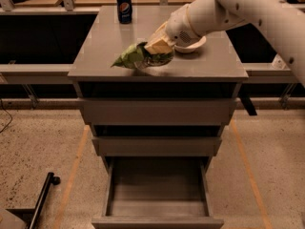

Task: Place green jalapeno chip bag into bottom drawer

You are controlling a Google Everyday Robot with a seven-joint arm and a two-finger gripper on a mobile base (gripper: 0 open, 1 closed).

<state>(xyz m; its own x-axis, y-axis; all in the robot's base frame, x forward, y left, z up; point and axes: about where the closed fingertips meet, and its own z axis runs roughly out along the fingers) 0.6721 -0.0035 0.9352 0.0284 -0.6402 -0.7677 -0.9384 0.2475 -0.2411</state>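
The green jalapeno chip bag (135, 56) is crinkled and held just above the grey cabinet top (102, 46), left of centre near the front edge. My gripper (155, 48) reaches in from the upper right and is shut on the bag's right end. The bottom drawer (157, 192) is pulled out below, open and empty, a shallow grey box straight under the cabinet front. The middle drawer (157, 146) and top drawer (157, 111) are pushed in.
A blue Pepsi can (124, 7) stands at the back left of the cabinet top. A white bowl (193, 44) sits behind my wrist at the right. A black bar (40, 199) lies on the floor at lower left.
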